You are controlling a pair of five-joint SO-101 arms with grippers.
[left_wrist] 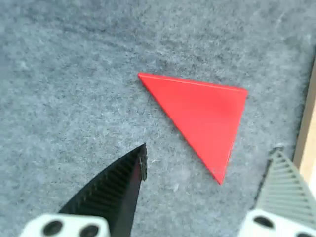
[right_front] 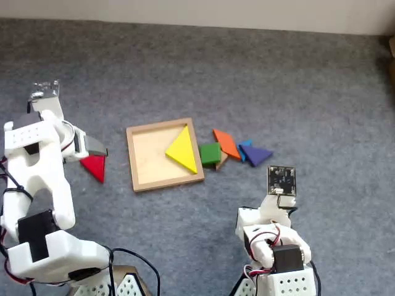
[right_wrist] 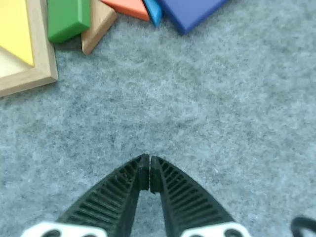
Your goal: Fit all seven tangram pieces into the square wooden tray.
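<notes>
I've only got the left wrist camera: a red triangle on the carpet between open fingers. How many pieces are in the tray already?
Observer: Just one. A yellow triangle lies in the tray, against the side away from your red triangle.
Operator: Where are the others?
Observer: Bunched on the carpet just past that side: a green square, an orange piece, a dark blue triangle, a light blue piece and a tan piece.
Operator: And the right arm?
Observer: Its fingers are shut on nothing, above bare carpet near that bunch.
</notes>
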